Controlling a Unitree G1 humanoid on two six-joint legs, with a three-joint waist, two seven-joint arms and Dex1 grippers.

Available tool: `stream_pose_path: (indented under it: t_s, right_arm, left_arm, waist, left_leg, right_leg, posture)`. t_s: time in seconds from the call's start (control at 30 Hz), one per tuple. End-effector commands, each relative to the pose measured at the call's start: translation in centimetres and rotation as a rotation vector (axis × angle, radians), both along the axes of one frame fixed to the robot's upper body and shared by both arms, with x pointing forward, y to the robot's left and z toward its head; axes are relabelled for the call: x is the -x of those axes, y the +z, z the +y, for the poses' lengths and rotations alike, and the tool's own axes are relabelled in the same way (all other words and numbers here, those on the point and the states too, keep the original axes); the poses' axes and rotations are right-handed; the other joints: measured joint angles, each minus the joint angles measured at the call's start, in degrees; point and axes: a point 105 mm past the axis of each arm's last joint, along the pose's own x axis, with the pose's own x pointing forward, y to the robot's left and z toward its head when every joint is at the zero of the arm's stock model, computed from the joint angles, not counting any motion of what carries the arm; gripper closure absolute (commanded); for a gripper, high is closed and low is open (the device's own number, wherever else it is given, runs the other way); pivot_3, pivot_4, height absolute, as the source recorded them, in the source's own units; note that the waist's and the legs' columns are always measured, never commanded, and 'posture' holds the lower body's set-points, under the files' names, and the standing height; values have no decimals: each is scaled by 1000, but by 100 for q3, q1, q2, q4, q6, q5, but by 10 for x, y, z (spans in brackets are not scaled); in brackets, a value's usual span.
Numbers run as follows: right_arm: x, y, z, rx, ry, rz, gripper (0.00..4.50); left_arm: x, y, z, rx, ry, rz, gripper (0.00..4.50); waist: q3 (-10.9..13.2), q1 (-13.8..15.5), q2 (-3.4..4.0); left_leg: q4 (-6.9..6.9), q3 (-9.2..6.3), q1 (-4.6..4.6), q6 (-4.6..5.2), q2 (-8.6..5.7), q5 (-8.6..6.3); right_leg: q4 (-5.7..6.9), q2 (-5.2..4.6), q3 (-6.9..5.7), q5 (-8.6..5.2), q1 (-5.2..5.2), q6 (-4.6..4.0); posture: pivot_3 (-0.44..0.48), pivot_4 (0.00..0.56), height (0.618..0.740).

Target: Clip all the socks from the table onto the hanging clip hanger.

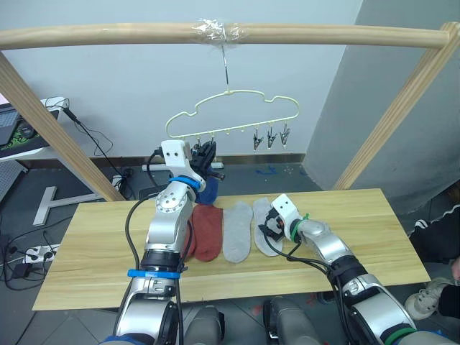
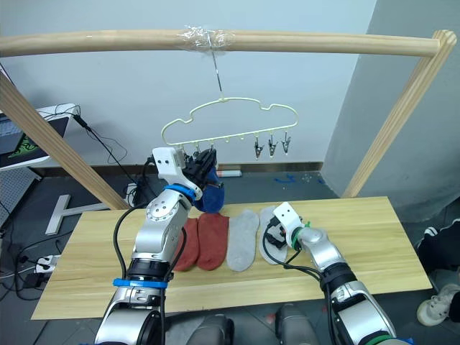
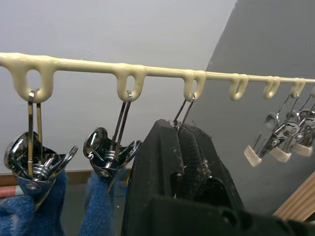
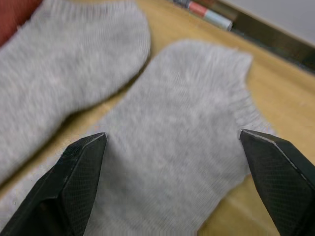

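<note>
The cream clip hanger (image 1: 245, 91) hangs by its hook from the pole. Two blue socks (image 3: 29, 211) hang in its first two clips. My left gripper (image 3: 178, 125) is raised to the third clip and shut on it, with the blue socks (image 1: 209, 192) just below it. On the table (image 1: 359, 230) lie two rust-red socks (image 1: 208, 230) and two grey socks side by side. My right gripper (image 4: 179, 137) is open, low over the right-hand grey sock (image 4: 187, 123), one finger on each side. The other grey sock (image 1: 237, 231) lies to its left.
Three free clips (image 1: 272, 138) hang at the hanger's right end. The thick wooden pole frame (image 1: 108, 34) spans the table, with slanted legs at both sides. A desk with a screen (image 1: 18, 133) stands far left. Cables lie on the floor behind.
</note>
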Motion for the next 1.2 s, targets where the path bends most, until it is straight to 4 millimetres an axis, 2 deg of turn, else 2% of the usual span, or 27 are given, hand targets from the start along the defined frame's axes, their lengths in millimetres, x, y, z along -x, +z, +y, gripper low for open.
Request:
stream_pose_path:
  t_s: [0.03,0.2,0.3,0.53,0.67,0.7,1.0,1.13,1.2]
  right_arm:
    - [5,-14,-8,60,11,42,0]
    - [11,-22,-13,112,63,46,0]
    - [16,-31,-20,113,61,78,595]
    - [27,-36,-32,90,76,119,3053]
    - [30,-32,-40,72,79,128,4332]
    - [30,-30,-41,66,81,122,4479]
    - [26,27,-23,9,218,-156,4479]
    - [26,69,-9,-48,221,-352,4479]
    - [27,83,-3,-73,216,-419,4479]
  left_arm:
    - [3,8,-3,-7,-14,-30,4491]
    - [4,8,-3,-9,-15,-30,4491]
    - [4,7,-2,-13,-13,-29,4500]
    - [6,5,-2,-17,-13,-23,4500]
    - [7,4,-2,-16,-16,-21,4500]
    - [7,4,-2,-15,-17,-20,4500]
    - [7,0,-1,111,-38,42,4500]
    - [8,-8,-2,417,-90,193,4500]
    - [10,-10,-2,500,-114,245,4500]
  waist:
    - [-1,0,0]
    - [-2,5,-1]
    - [-4,7,0]
    - [-14,29,-3]
    - [-22,31,-4]
    - [-22,27,-4]
    - [-22,5,-5]
    - [-21,-6,-6]
    - [-21,-8,-7]
  left_leg:
    - [0,-1,3,0,0,0]
    - [1,-3,22,0,-1,0]
    - [0,-3,30,0,-2,0]
    - [1,-7,51,0,-4,0]
    - [2,-7,52,1,-4,0]
    - [2,-6,53,1,-4,0]
    - [-1,-6,47,0,-1,0]
    - [-2,-7,45,0,2,0]
    - [-2,-9,45,0,3,0]
  right_leg:
    - [0,0,-1,0,3,0]
    - [-1,1,-2,-1,24,1]
    - [-5,1,-1,-3,33,6]
    - [-8,0,-2,-17,58,29]
    - [-7,0,-2,-18,60,30]
    - [-7,0,-1,-18,60,31]
    - [-11,0,-2,-19,54,32]
    - [-10,1,-3,-19,52,33]
    - [-9,1,-4,-19,52,33]
  posture:
    - [5,175,740]
    - [10,175,740]
    - [17,170,740]
    - [17,168,740]
    - [13,166,740]
    - [13,166,740]
    - [7,163,740]
    - [-2,166,740]
    - [-2,166,740]
